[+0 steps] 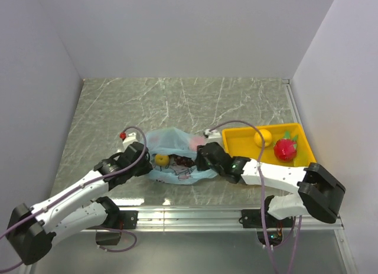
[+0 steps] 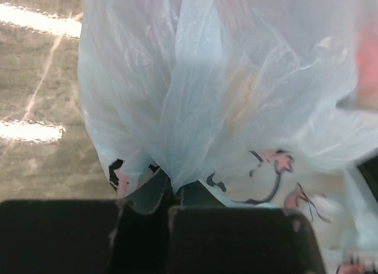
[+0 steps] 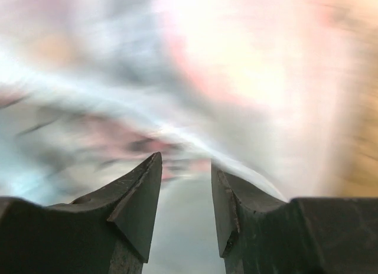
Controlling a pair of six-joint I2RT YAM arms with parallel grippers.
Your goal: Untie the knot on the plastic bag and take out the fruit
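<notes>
Counter (image 1: 189,103): grey-green marbled surface, glossy, with plain white walls on three sides.

The thin, crinkly, translucent light-blue plastic bag (image 1: 177,157) lies slumped near the front middle of the counter, between my two arms. Through its open gap I make out a small round yellow fruit (image 1: 161,159) and a dark purple grape bunch (image 1: 180,162) just beside it. A soft pink-orange peach (image 1: 195,143) shows toward the far right side.

The left arm (image 1: 77,194) extends from the near left to the bag's left end. The left jaws are closed on a gathered pleat of the plastic bag, and the film fans up from the pinch in smooth folds. A dark-lined cartoon print with pink patches (image 2: 269,168) sits just right of the pinch.

The right arm (image 1: 277,175) lies low from the right. Its dark wrist is against the bag's right end, wedged between the bag and the tray. The right jaws stand apart with a clear gap and hold nothing. That wrist view is smeared, showing only pale blue and pink film close ahead.

Just right of the bag sits a yellow rectangular tray (image 1: 242,141) with shallow walls, its near left corner hidden behind the right wrist. In it, side by side, are a small yellow tray fruit (image 1: 263,136) and a bigger red fruit with green leaves (image 1: 285,149).
</notes>
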